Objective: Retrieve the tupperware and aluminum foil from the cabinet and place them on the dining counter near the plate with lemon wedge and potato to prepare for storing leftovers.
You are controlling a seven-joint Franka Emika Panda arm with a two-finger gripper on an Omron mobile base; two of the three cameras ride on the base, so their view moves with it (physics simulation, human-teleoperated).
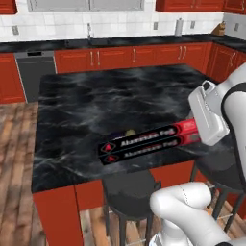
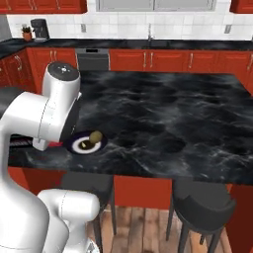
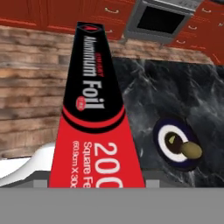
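**Foil box over the near edge, not yet set down**

From the left base view, I hold the aluminum foil (image 1: 150, 142) by its red end, my gripper (image 1: 194, 129) closed on it (jaws fairly wide, since the box fills them). It stretches out level along the near edge of the dining counter (image 1: 96, 101).

From the right base view, the plate (image 2: 86, 144) sits near the counter's near left corner, my arm covering the box.

In the hand view, the box runs away from me, the plate just beside it. My worry: letting go here could tip the long box off the edge or knock it against the plate.
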